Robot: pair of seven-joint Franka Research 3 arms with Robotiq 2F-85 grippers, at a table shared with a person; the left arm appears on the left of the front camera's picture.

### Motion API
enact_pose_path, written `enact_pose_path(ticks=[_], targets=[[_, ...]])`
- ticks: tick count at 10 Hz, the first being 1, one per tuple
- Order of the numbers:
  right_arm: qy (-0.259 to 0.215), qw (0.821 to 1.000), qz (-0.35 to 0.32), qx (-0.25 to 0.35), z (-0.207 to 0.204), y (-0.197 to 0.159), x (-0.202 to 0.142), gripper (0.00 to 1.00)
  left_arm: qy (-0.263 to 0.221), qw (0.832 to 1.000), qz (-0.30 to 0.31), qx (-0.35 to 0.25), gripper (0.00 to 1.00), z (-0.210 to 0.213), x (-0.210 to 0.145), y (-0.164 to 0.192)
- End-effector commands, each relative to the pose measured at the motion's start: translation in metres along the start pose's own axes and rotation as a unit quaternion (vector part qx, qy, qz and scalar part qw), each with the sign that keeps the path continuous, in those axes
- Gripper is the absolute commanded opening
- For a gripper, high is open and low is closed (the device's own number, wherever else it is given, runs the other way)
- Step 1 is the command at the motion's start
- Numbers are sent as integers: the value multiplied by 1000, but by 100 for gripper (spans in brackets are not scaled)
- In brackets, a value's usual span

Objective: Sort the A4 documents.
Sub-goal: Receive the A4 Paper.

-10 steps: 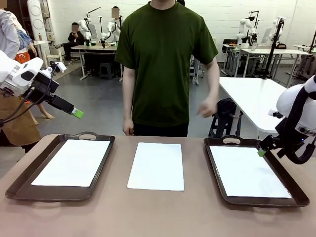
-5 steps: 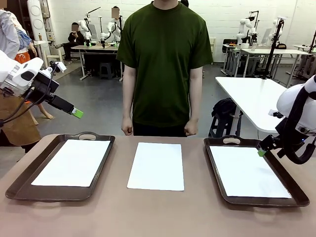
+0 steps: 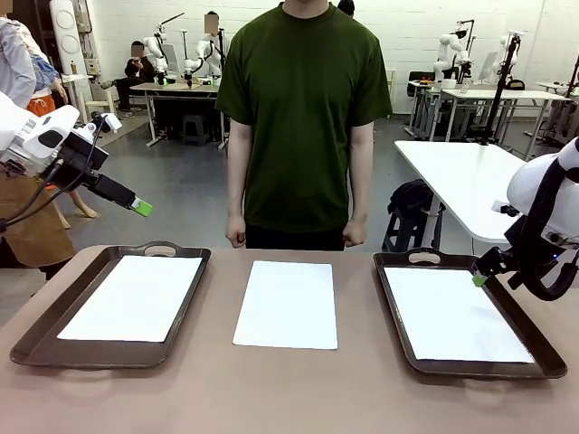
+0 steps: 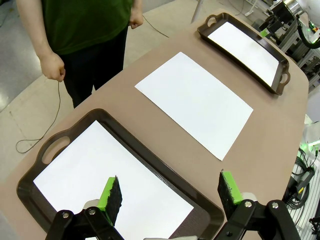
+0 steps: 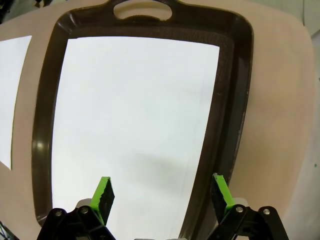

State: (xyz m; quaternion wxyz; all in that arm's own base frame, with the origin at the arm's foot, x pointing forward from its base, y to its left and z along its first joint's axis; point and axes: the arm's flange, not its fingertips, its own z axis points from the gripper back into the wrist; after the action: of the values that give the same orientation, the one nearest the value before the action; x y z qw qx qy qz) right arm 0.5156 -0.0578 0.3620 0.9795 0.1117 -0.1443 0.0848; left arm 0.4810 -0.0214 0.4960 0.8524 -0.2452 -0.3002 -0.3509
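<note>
Three white A4 documents lie flat. One sheet (image 3: 136,297) (image 4: 110,185) rests in the left dark brown tray (image 3: 36,336) (image 4: 50,145). Another sheet (image 3: 287,303) (image 4: 195,102) lies bare on the table's middle. A third sheet (image 3: 454,314) (image 5: 135,130) (image 4: 245,45) fills the right tray (image 3: 393,307) (image 5: 42,125) (image 4: 240,65). My left gripper (image 3: 142,208) (image 4: 170,197) hangs open and empty, high above the left tray's far left. Over the right tray's far right rim my right gripper (image 3: 479,278) (image 5: 162,192) stands open and empty.
A person in a dark green shirt (image 3: 303,108) stands at the table's far edge, both fists (image 3: 236,239) down at the sides, close to the middle sheet. Bare tabletop (image 3: 289,389) runs along the near edge and between the trays.
The person's raised hand came down to the side and the person straightened up. Neither arm nor any sheet has moved.
</note>
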Motion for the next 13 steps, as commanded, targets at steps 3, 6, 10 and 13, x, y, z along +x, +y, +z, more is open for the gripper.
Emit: enact_pose_path(ticks=[3, 6, 10, 13], targets=[[1, 1000, 2, 0, -1, -1, 0, 100, -1, 1000, -1, 5, 100, 0, 0, 0], [0, 1000, 0, 0, 0, 0, 0, 100, -1, 1000, -1, 5, 100, 0, 0, 0], [-191, 966, 136, 112, 120, 26, -38, 100, -1, 1000, -1, 5, 100, 0, 0, 0], [-252, 932, 234, 115, 157, 40, -65, 100, -1, 1000, -1, 5, 100, 0, 0, 0]])
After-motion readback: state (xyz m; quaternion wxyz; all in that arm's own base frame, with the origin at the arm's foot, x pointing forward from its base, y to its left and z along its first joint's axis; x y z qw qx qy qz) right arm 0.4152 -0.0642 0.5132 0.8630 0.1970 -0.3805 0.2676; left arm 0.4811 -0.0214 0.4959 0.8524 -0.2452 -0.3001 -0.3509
